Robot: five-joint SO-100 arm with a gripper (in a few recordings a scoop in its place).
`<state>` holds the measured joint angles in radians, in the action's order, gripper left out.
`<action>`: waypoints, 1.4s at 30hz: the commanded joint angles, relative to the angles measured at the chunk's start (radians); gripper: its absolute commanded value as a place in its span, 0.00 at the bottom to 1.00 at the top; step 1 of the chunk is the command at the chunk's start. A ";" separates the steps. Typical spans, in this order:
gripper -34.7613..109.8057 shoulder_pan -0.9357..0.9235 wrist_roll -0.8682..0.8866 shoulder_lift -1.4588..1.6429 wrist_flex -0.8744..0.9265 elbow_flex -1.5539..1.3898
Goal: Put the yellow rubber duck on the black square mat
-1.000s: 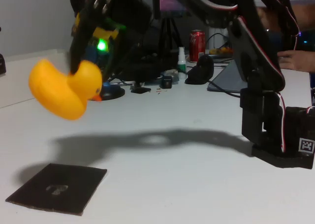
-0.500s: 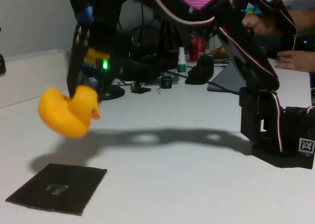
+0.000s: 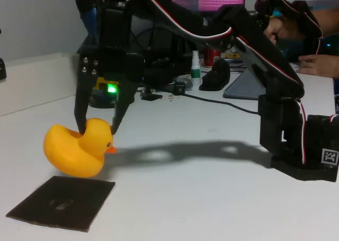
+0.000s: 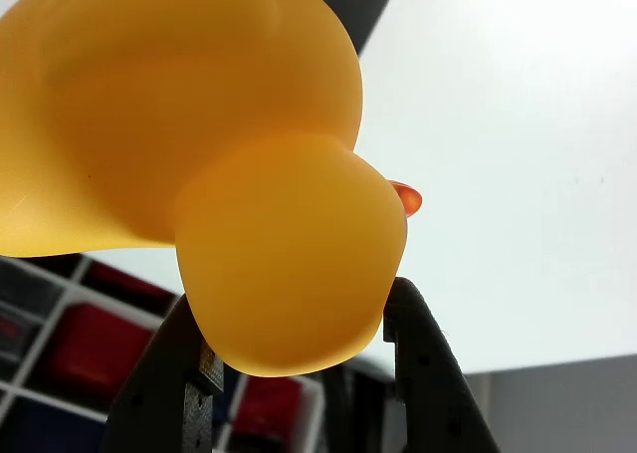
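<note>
Black square mat [image 3: 62,203] lies flat on the white counter [image 3: 201,198], nearest the fixed camera, below the tool and slightly to its left. Faint pale mark at the mat's centre. Yellow rubber duck [image 3: 79,148] hangs just above the mat's far edge, no contact visible, beak pointing right. Tool [image 3: 97,128] points down, fingers closed on the duck's head from both sides. Wrist view: duck [image 4: 199,164] sits between the two dark fingers [image 4: 423,373], head clamped, orange beak tip to the right. Behind the tool: green LED on the arm, then a small white bottle [image 3: 196,65] and a red can [image 3: 212,54] further back.
</note>
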<state>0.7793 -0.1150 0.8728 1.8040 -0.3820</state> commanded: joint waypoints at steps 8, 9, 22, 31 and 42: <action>0.31 0.015 -0.014 0.009 0.060 0.032; 0.31 0.015 -0.014 -0.005 0.058 0.032; 0.31 0.032 -0.015 -0.110 0.058 0.025; 0.31 0.034 -0.015 -0.109 0.058 0.031; 0.40 0.043 -0.078 -0.098 0.060 0.021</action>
<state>0.7869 -0.1611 0.7363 1.8040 -0.3820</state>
